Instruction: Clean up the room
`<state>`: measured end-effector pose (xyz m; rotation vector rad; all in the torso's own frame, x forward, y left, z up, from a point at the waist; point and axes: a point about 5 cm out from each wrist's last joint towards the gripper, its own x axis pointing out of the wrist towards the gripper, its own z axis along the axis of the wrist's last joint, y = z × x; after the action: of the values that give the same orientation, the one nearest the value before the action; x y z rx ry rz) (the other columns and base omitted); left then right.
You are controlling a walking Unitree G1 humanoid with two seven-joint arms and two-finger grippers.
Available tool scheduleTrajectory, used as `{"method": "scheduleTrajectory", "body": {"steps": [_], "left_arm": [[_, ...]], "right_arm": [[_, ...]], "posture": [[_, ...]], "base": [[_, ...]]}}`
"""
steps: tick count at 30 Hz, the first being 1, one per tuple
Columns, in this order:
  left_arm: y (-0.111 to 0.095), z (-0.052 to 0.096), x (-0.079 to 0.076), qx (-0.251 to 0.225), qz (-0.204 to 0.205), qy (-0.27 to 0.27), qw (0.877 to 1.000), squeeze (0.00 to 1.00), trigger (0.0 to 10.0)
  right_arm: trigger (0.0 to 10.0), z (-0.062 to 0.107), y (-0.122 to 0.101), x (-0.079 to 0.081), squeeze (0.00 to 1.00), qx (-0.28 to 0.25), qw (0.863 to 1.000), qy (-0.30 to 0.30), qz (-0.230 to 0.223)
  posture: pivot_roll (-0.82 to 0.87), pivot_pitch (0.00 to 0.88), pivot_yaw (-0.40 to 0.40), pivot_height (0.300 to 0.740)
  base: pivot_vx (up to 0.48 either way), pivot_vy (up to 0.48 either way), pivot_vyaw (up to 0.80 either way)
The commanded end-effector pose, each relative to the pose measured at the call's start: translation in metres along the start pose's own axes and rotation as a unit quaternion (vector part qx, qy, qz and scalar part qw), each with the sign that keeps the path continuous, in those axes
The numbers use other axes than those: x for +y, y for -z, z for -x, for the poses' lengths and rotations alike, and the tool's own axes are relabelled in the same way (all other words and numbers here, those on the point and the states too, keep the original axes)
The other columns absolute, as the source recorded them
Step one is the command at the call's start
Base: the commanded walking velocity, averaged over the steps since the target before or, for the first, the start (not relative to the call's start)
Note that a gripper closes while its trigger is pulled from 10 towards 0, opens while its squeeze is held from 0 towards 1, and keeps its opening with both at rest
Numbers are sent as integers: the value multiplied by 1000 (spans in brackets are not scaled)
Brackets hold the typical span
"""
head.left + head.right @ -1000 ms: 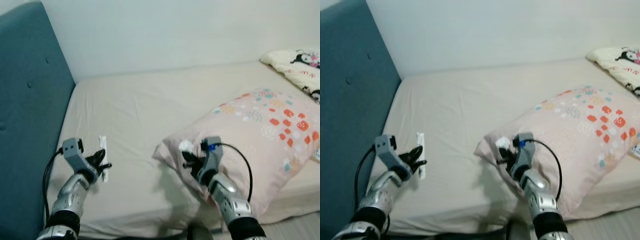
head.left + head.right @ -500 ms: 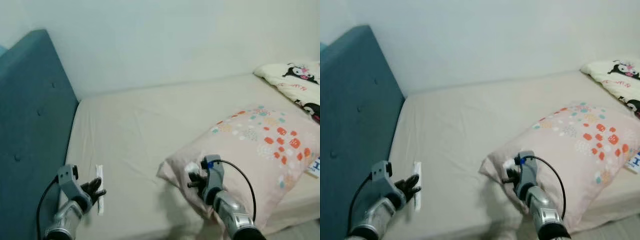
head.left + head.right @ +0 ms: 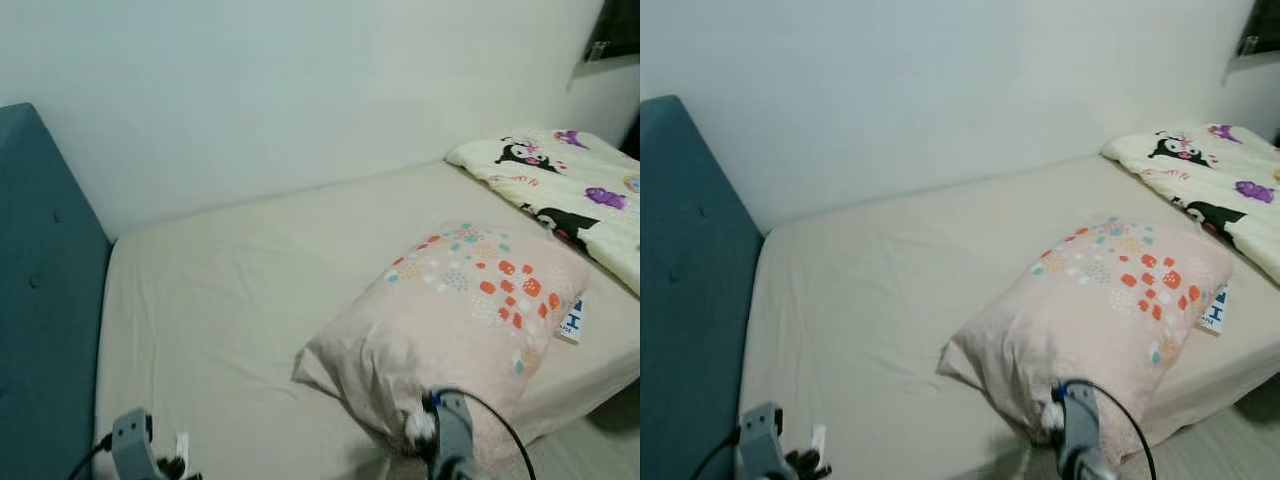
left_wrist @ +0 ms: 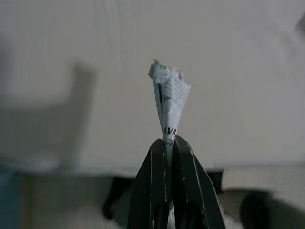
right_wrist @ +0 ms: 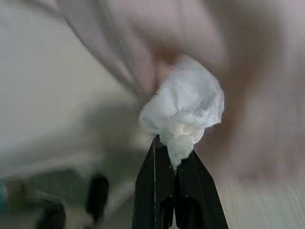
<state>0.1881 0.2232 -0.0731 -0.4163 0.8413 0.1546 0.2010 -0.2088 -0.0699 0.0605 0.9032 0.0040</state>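
Teal headboard [image 3: 40, 300] stood at far left, w/ the beige mattress [image 3: 240, 270] running rightward along a white wall [image 3: 250, 90]. Left gripper [image 4: 167, 143] sat low at the near-left edge of the bed, fingers pinched tight on a twisted printed paper wrapper [image 4: 167, 98] (green and dark lettering, text not legible), wrapper sticking out past the tips over the sheet. Mid-right: pink pillow [image 3: 460, 310] w/ orange and teal dots lay on the mattress. Right gripper [image 5: 174, 148] was just at the pillow's near corner, fingers clamped on a crumpled white tissue wad [image 5: 186, 109], wad close against pillow fabric. Small white-blue card [image 3: 571, 320] lay beside the pillow's right end. Far right: cartoon-print blanket [image 3: 560, 180] bunched on the bed.
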Motion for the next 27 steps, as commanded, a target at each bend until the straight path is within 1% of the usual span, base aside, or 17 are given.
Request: {"method": "scheduleTrajectory", "body": {"steps": [1,3,4,5,7,9,12,15,17,19,23,25,27], "left_arm": [[13,2,3,28,-12,-11,999,0,10000],[13,2,3,28,-12,-11,999,0,10000],[17,4,5,34,-16,-16,999,0,10000],[19,5,7,36,-25,-17,999,0,10000],[19,5,7,36,-25,-17,999,0,10000],[24,8,12,42,-37,-22,998,0,10000],[27,10,16,46,-42,-26,998,0,10000],[33,13,21,55,-48,-33,997,0,10000],[38,14,22,63,-54,-36,996,0,10000],[39,14,21,66,-57,-37,996,0,10000],[40,12,16,68,-66,-39,995,0,10000],[40,12,16,68,-66,-39,995,0,10000],[38,10,14,66,-82,-51,993,0,10000]], "right_arm": [[10000,2,18,2,0,40,999,8,8],[10000,2,18,2,0,40,999,8,8],[10000,3,26,2,0,54,998,9,13],[10000,3,28,3,0,57,998,11,14],[10000,3,28,3,0,57,998,11,14],[10000,4,33,3,0,70,997,20,15],[10000,5,36,3,0,75,997,23,16],[10000,7,44,1,0,90,995,29,20],[10000,8,48,-1,0,100,994,35,16],[10000,9,49,-1,0,102,994,38,15],[10000,11,53,-9,0,107,992,63,13],[10000,11,53,-9,0,107,992,63,13],[10000,13,55,-15,0,112,991,77,12]], "posture": [[-80,0,25,740],[-80,0,25,740],[-79,0,26,740],[-79,0,27,740],[-79,0,27,740],[-79,0,27,740],[-75,0,26,740],[-75,0,29,740],[-75,0,26,740],[-75,0,25,740],[-74,0,24,740],[-74,0,24,740],[-70,0,26,740]], "base": [[-480,0,0],[-480,0,0],[0,0,0],[0,0,0],[0,0,0],[0,0,0],[0,0,0],[0,0,0],[0,0,-775],[0,0,-775],[0,0,-763],[0,0,-763],[0,0,-763]]}}
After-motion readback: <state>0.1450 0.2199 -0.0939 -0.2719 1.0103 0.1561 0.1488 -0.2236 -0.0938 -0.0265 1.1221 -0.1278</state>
